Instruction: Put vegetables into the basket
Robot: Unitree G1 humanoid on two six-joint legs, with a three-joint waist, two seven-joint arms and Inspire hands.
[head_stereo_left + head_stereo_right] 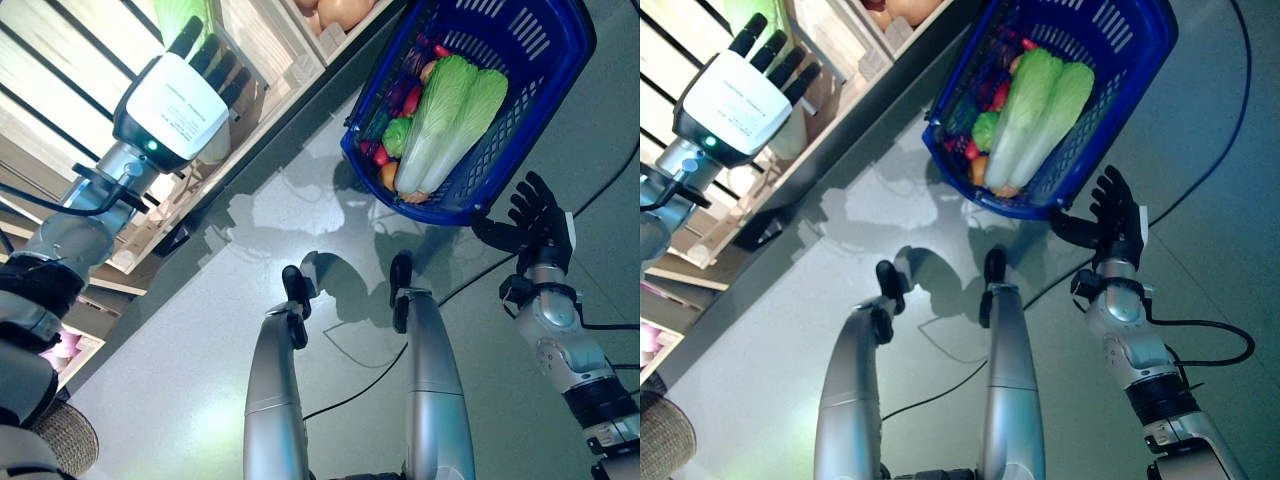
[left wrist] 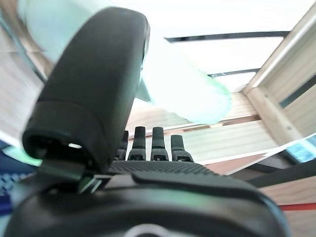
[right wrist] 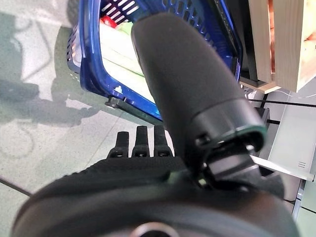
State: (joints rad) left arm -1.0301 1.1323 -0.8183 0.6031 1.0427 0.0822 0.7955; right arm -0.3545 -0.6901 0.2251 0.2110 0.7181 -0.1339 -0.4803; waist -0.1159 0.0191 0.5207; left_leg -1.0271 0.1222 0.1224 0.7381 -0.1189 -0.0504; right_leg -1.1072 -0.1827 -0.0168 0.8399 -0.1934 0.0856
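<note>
A blue plastic basket (image 1: 560, 60) stands on the grey floor with two long pale-green cabbages (image 1: 450, 120), a small green vegetable (image 1: 397, 135) and some red and orange pieces inside. My right hand (image 1: 535, 225) is open, fingers spread, just beside the basket's near wall (image 3: 94, 74). My left hand (image 1: 175, 105) is raised at the wooden shelf (image 1: 260, 60), fingers straight, reaching toward a pale-green vegetable (image 1: 185, 15). The left wrist view shows that vegetable (image 2: 187, 94) lying just past the thumb (image 2: 94, 84) and fingertips, not clasped.
The wooden shelf's crates run along the left and top, one holding brown round produce (image 1: 340, 10). A woven basket (image 1: 60, 440) sits at the lower left, with pink items (image 1: 60, 350) above it. A black cable (image 1: 1200, 330) lies on the floor.
</note>
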